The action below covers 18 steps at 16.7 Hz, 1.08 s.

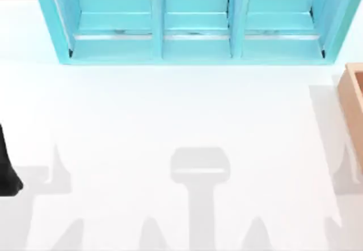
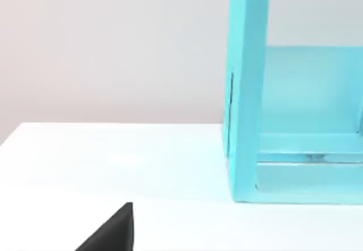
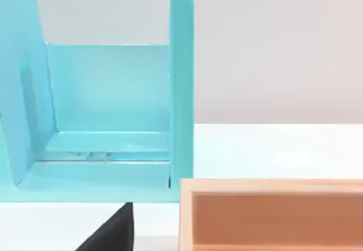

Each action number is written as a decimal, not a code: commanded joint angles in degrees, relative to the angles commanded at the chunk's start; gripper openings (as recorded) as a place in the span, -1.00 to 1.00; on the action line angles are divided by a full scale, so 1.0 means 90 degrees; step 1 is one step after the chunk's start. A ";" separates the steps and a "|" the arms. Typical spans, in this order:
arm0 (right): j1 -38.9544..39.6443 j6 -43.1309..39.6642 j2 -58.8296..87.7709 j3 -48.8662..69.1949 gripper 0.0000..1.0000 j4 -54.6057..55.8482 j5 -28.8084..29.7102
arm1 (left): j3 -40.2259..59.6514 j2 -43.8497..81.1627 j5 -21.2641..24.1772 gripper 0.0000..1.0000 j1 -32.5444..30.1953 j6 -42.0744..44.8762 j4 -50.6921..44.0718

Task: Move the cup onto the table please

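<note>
Spanning the far edge, shelf unit (image 1: pixel 193 21) tops table (image 1: pixel 170 120).

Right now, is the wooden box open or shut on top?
Open: the wooden box has no lid, and its inner wall shows. Whether it holds anything: cannot tell.

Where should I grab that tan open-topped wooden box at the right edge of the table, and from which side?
Probably by one thin wall of the tan open-topped wooden box, at the rim, coming down from above: the open top lets one finger go inside, one outside. It sits flat on the white table.
</note>
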 joint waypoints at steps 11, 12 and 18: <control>-0.1051 -0.1001 0.3028 0.2712 1.00 -0.2707 0.0018 | 0.0000 0.0000 0.0000 1.00 0.0000 0.0000 0.0000; -0.1230 -0.1168 0.3684 0.3222 1.00 -0.3215 0.0022 | 0.0000 0.0000 0.0000 1.00 0.0000 0.0000 0.0000; -0.2241 -0.2151 0.7716 0.6105 1.00 -0.6090 0.0024 | 0.0000 0.0000 0.0000 1.00 0.0000 0.0000 0.0000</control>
